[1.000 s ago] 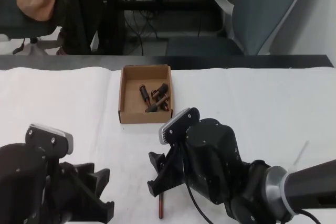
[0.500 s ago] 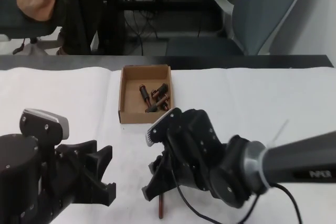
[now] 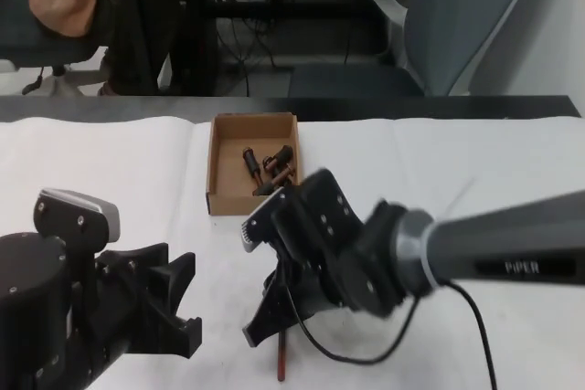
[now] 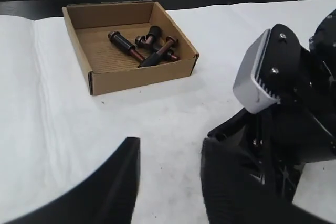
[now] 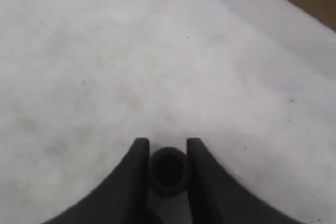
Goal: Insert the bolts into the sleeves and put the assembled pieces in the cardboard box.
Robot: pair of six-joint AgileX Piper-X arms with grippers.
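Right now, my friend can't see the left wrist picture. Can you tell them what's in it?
An open cardboard box holding a few dark bolt-and-sleeve pieces sits on a white cloth. Up close, the left gripper has its two black fingers apart, with the right arm beside it.

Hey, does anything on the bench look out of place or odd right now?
One bolt lies loose on the white cloth, close by the right gripper, which is shut on a sleeve. The cardboard box sits upright with its pieces inside; nothing else stands out.
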